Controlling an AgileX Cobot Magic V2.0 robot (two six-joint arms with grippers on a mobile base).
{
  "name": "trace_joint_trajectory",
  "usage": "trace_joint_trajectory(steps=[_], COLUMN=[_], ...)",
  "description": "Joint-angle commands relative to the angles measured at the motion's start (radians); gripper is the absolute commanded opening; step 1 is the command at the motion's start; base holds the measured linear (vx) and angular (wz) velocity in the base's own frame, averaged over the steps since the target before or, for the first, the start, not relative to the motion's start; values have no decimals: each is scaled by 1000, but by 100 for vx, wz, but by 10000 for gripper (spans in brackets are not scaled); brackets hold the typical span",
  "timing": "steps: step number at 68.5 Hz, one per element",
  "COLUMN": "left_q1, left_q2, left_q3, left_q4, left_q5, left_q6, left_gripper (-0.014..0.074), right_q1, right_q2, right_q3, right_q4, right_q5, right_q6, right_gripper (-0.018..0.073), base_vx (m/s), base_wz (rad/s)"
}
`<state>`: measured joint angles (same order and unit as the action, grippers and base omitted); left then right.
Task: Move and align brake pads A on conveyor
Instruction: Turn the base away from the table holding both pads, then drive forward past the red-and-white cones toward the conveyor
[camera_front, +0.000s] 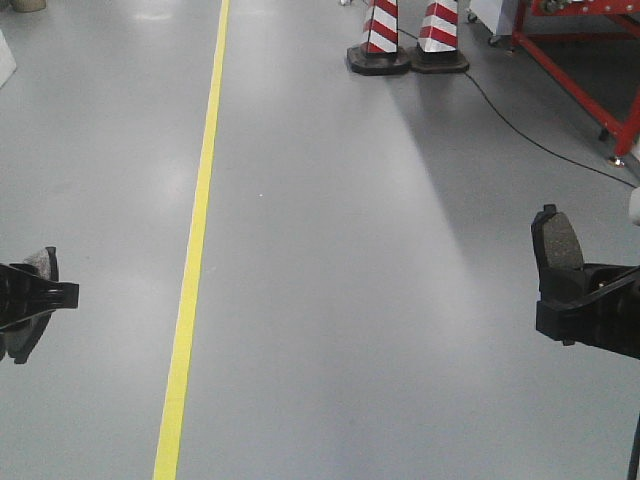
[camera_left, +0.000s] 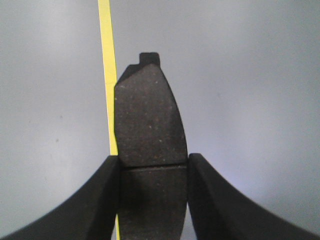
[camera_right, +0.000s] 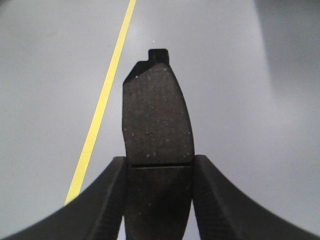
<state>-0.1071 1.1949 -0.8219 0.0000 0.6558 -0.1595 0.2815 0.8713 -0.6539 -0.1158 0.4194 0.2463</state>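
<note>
Jaws of the left gripper are clamped on one brake pad, its lower end showing below them; the right gripper pinches a second brake pad the same way. Both pads hang above the grey floor. From the front, each gripper is cut off by the frame edge. Beyond run a yellow floor line, two striped cones and a red frame, all partly cropped.
</note>
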Motion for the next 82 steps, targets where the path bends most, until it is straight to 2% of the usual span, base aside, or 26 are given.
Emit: trace_joint_trajectory(steps=[1, 82], left_q1=[-4, -4], left_q2=[-24, -24], left_q3=[-28, -28], left_q4=[0, 0], left_q5=[-62, -63], left_q6=[-10, -10], left_gripper=[76, 76], right_q1=[-3, -3], right_q2=[-10, -10], right_q3=[-30, -30], right_q4=[-10, -10], right_q5=[-93, -93], right_q6=[-4, -4], right_gripper=[96, 96], base_vx=[49, 54], base_wz=[6, 5])
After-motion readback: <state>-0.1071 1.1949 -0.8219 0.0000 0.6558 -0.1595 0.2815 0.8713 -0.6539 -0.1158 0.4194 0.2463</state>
